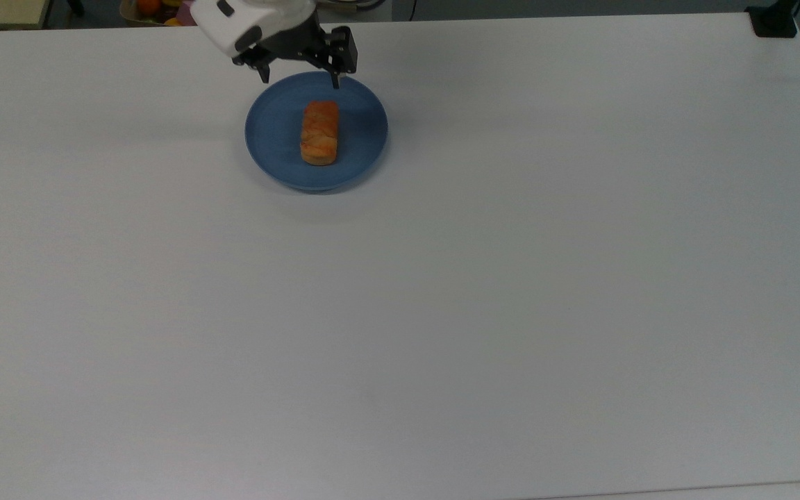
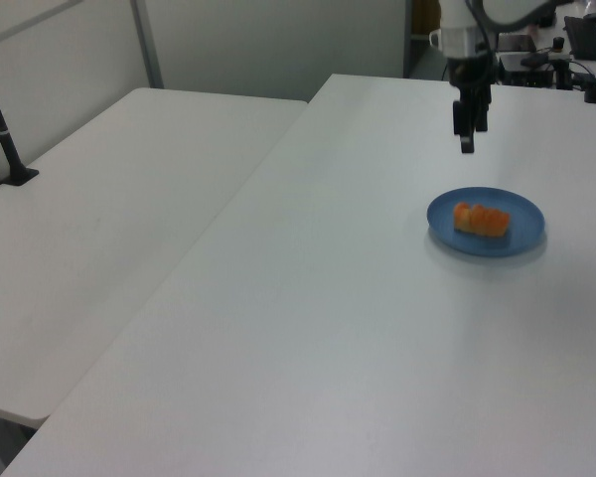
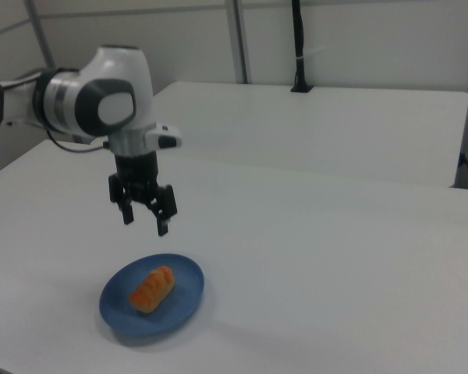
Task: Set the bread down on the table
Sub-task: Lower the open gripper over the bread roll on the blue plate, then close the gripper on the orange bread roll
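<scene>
Robotics lab or office workspace, plain white desk (image 1: 511, 312) beside a second white desk (image 2: 109, 219), partition walls (image 3: 359, 39), clamped black poles (image 3: 298, 47), cluttered equipment bench behind (image 2: 546, 50)

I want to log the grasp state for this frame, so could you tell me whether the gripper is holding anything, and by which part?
Nothing is held. The gripper hangs open above the blue plate, and the bread lies untouched on it.
</scene>
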